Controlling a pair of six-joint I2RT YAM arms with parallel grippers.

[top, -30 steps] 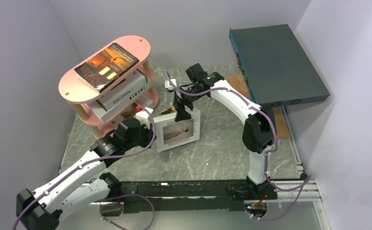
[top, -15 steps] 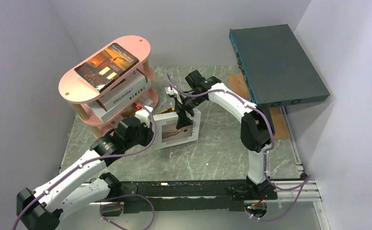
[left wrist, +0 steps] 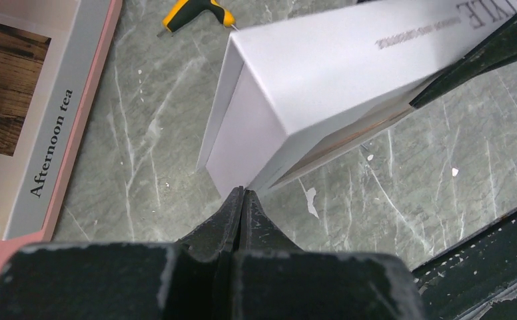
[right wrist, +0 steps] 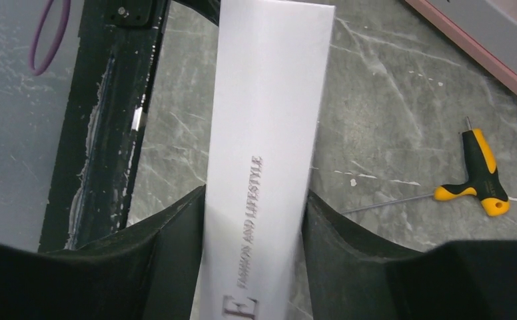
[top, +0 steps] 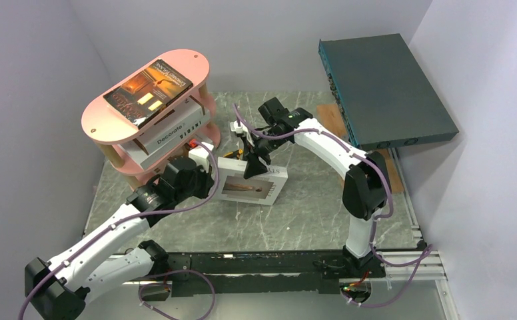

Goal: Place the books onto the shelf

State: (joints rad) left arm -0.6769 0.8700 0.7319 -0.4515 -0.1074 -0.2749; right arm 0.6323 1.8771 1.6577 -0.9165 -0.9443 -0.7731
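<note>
White, matte, slab-shaped book (right wrist: 269, 100) is clamped by its spine in the right gripper (right wrist: 254, 203); left gripper (left wrist: 242, 200) pinched shut.

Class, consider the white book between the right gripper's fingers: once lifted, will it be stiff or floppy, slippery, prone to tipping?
Probably stiff: the white book keeps flat faces and sharp corners. Possibly slippery: its cover looks smooth where the right gripper straddles it. Likely to swing: it leans on one edge.
</note>
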